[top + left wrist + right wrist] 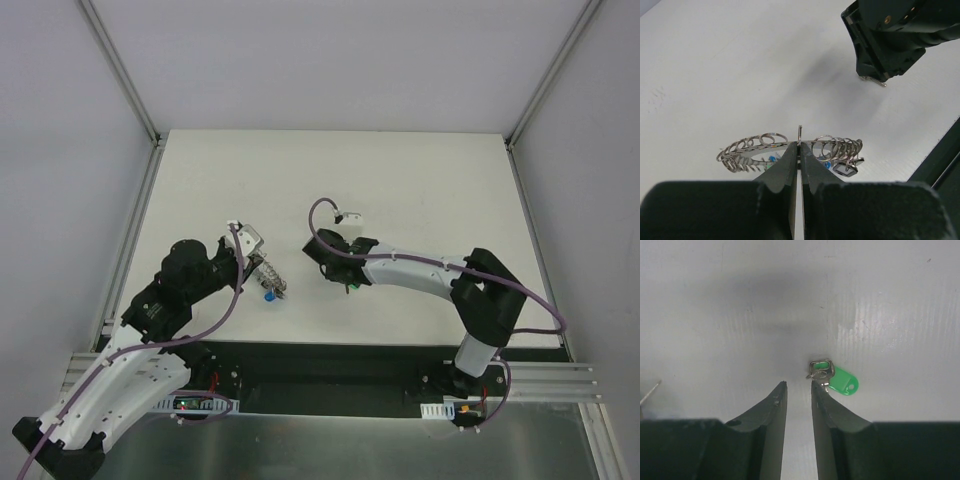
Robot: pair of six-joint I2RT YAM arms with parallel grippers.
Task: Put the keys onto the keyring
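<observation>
Green key partly behind right fingers

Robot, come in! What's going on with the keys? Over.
Left gripper shut on keyring. Right gripper slightly open, nothing between jaws, green key on table just beside its tip. Nothing in the way. Over.

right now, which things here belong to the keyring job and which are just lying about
Job: keyring in the shut left gripper; keys hanging on it; green key on the table beside the open right gripper.
Just there: purple cable; frame rail.
</observation>
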